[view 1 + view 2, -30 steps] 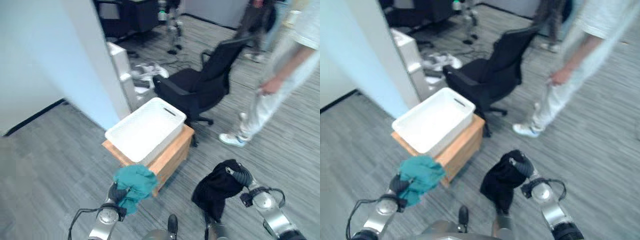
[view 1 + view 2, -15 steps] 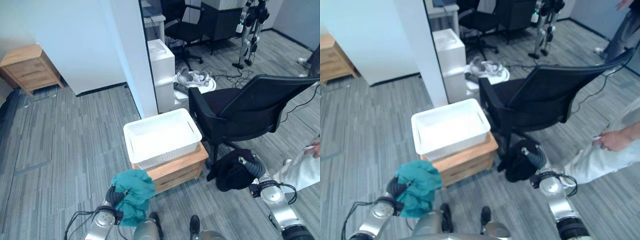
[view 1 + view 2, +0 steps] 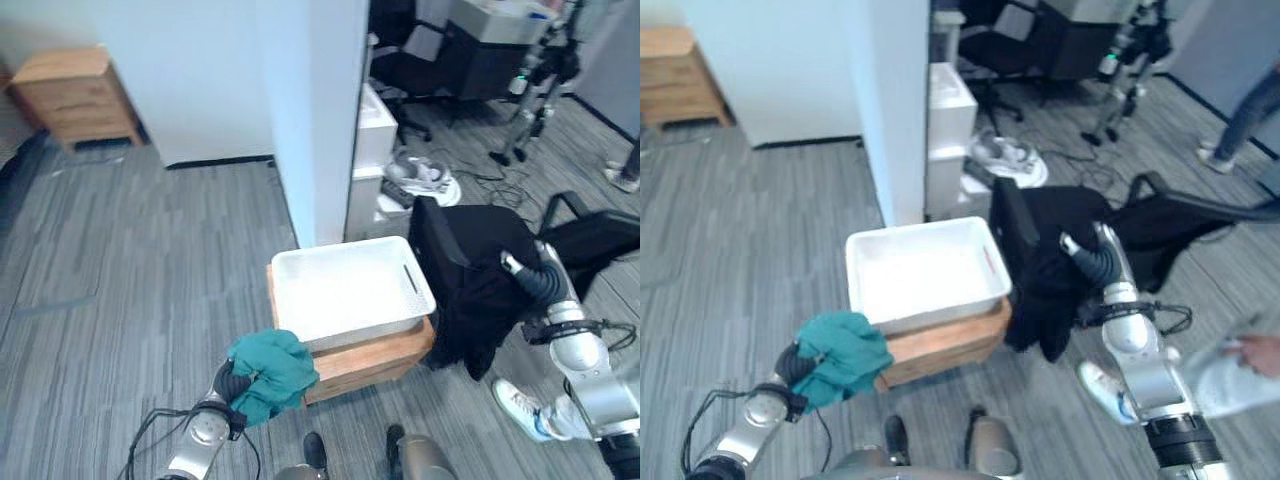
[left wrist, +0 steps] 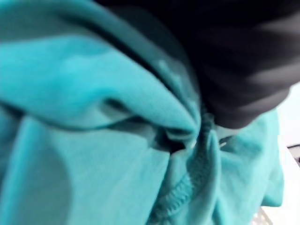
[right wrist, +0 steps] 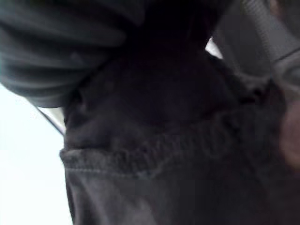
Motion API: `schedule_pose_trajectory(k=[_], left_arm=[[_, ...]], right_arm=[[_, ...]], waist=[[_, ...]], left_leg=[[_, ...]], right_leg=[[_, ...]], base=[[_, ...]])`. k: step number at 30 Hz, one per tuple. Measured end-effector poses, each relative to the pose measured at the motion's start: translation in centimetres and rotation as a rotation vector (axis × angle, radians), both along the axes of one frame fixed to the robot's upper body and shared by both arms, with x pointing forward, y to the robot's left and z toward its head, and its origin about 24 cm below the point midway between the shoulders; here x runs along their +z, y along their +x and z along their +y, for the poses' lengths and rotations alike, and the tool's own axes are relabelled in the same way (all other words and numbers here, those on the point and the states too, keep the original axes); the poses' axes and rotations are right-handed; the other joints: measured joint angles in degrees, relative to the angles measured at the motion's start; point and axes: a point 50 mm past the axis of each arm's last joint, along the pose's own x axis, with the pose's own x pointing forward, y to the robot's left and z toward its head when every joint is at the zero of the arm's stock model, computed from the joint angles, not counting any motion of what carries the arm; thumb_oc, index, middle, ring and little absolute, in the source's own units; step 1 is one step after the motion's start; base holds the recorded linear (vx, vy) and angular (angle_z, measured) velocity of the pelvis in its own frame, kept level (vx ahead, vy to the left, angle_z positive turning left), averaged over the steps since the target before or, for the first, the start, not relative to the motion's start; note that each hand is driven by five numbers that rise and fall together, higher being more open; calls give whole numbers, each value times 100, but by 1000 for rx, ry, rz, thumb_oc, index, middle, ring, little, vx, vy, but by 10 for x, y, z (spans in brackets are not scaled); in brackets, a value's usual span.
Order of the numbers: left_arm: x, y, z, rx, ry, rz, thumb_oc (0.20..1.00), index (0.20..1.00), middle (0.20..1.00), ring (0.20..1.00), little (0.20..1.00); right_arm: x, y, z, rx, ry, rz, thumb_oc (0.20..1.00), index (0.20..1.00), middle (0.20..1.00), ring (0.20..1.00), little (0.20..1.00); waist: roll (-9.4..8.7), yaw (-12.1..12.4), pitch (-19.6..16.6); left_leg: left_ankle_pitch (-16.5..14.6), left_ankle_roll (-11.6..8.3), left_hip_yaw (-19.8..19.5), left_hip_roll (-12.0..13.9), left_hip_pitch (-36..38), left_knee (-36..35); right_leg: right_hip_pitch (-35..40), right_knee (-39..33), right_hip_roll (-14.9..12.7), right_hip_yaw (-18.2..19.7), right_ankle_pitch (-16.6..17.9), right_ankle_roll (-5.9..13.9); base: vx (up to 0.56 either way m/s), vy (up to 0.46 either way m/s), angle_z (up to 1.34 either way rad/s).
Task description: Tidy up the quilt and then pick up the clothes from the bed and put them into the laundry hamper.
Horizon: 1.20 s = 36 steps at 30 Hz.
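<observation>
A bunched teal garment (image 3: 272,368) hangs from my left hand (image 3: 229,384), which is shut on it low at the left, just in front of the stand's front left corner. The same teal cloth (image 4: 93,164) shows close up past that hand. A black garment (image 3: 468,300) dangles from my right hand (image 3: 533,281), raised beside the right end of the white laundry hamper (image 3: 372,335). The hamper stands with nothing in it on a low wooden stand (image 3: 375,362). Dark cloth (image 5: 154,154) hangs from the right hand's fingers.
A black office chair (image 3: 592,236) stands right behind the black garment. A white pillar (image 3: 320,110) and white cabinet (image 3: 375,135) rise behind the hamper. A wooden nightstand (image 3: 75,92) sits far left. A person's shoe (image 3: 515,408) and hand (image 3: 1260,345) are at the right.
The camera has swung, so the whole scene has shifted. My right hand has risen, carrying the black garment up beside the hamper's right end. The left hand still holds the teal garment.
</observation>
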Motion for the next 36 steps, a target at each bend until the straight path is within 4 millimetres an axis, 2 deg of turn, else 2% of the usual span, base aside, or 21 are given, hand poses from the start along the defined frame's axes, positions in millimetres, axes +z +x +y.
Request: schedule_pose_trajectory(k=[1,2,4,5,6,8,11,14,18,20,22,25,30,32,34,36], left_arm=[[3,4,2,-2,8,-8,200,200,200,200,200],[4,4,4,-2,15,-8,200,200,200,200,200],[4,-2,13,11,37,4,200,200,200,200,200],[2,-9,20,34,44,15,200,200,200,200,200],[-3,-20,19,51,31,36,200,200,200,200,200],[-9,-33,17,51,20,66,200,200,200,200,200],[-13,-33,11,37,2,83,200,200,200,200,200],[-17,-29,1,16,-18,89,200,200,200,200,200],[-14,-22,-2,5,-21,63,200,200,200,200,200],[-15,-23,-5,-1,-20,63,200,200,200,200,200],[-17,-25,-7,-4,-19,68,200,200,200,200,200],[-17,-26,-8,-8,-17,68,200,200,200,200,200],[-7,-15,-19,-50,-37,5,200,200,200,200,200],[0,-8,-22,-67,-42,-34,200,200,200,200,200],[15,6,-27,-93,-44,-117,200,200,200,200,200],[43,25,-34,-142,-40,-261,200,200,200,200,200]], right_arm=[[8,3,3,16,-3,-32,200,200,200,200,200],[12,4,5,28,-1,-47,200,200,200,200,200],[19,6,12,62,-2,-84,200,200,200,200,200],[21,12,17,82,-9,-86,200,200,200,200,200],[26,20,21,100,-23,-89,200,200,200,200,200],[39,32,28,142,-83,-101,200,200,200,200,200],[62,54,41,190,-134,-136,200,200,200,200,200],[75,71,64,256,-180,-150,200,200,200,200,200],[78,84,77,272,-184,-141,200,200,200,200,200],[71,93,77,251,-190,-97,200,200,200,200,200],[61,100,74,221,-185,-47,200,200,200,200,200],[48,104,73,199,-177,11,200,200,200,200,200],[4,103,66,140,-151,164,200,200,200,200,200],[-14,99,68,138,-133,216,200,200,200,200,200],[-33,98,69,115,-116,288,200,200,200,200,200],[-49,98,68,82,-125,343,200,200,200,200,200]], waist=[[-56,-78,-35],[-91,-14,-48],[-201,158,-89],[-318,188,-138],[-189,195,-150],[-127,183,-183],[-131,194,-191],[-120,245,-186],[-111,379,-188],[-34,502,-180],[58,513,-144],[208,629,-65],[535,713,163],[627,717,279],[727,716,366],[795,721,438]], left_leg=[[7,2,-116,-35,-16,-9],[7,45,-98,-66,8,2],[-78,-50,-115,-172,130,-29],[-133,-129,-85,-245,197,-28],[-187,-206,-73,-67,213,-32],[-175,-305,-62,153,231,-31],[-134,-389,-89,404,247,-23],[-99,-460,-151,482,195,-27],[-98,-538,-257,483,18,-31],[-32,-554,-300,481,-175,-30],[12,-568,-418,477,-315,-30],[100,-528,-464,475,-542,-29],[181,-537,-594,462,-805,-23],[182,-540,-602,461,-811,-22],[197,-550,-665,462,-880,-26],[216,-566,-715,471,-936,-20]], right_leg=[[301,-815,-101,123,314,-17],[346,-965,-162,73,466,-17],[473,-964,-341,-15,894,-9],[557,-958,-373,5,1238,-56],[618,-941,-223,-53,1267,-105],[620,-938,-9,-120,1219,-187],[617,-938,231,-265,1218,-190],[610,-940,298,-389,1203,-213],[496,-967,292,-481,1124,-330],[328,-963,286,-536,1136,-346],[250,-960,276,-643,1135,-344],[48,-956,277,-682,1184,-404],[-152,-940,268,-825,1239,-454],[-151,-940,268,-844,1239,-454],[-183,-940,267,-908,1239,-454],[-217,-940,278,-956,1239,-454]], base=[[158,-128,135],[159,-152,69],[141,-116,11],[111,-88,-1],[109,-89,-5],[95,-76,-6],[74,-77,4],[29,-36,9],[19,-36,15],[-17,-20,14],[-14,-8,26],[-22,4,14],[1,6,12],[-4,-5,2],[-14,-4,14],[-26,9,12]])
